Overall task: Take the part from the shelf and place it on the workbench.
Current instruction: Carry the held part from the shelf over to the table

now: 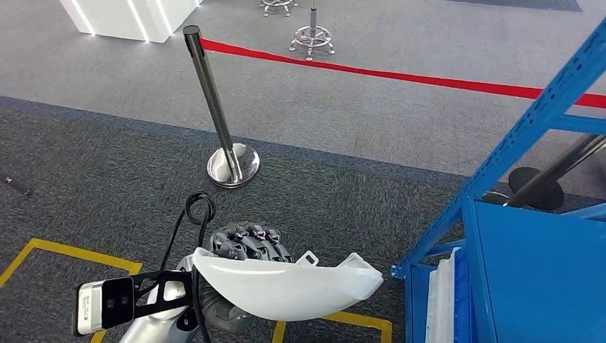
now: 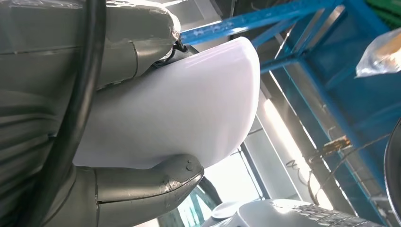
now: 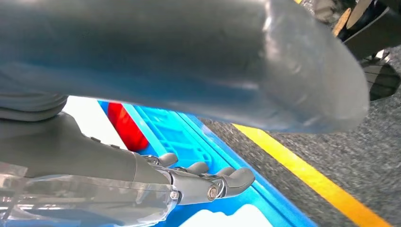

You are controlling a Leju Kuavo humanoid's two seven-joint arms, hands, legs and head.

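Now | left hand grips the white curved part, fingers over its upper edge, held above the dark carpet; stanchion stands behind | blue shelf at right | right hand holds nothing, fingers stretched out over the blue bin

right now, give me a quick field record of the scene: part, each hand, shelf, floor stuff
part: white curved part, held off the floor, in front of the robot
left hand: left hand grips the white curved part, thumb pressed on its surface
right hand: right hand holds nothing, fingers stretched out, near blue bin
shelf: blue shelf at right
floor: grey carpet, yellow tape line, stanchion with red rope
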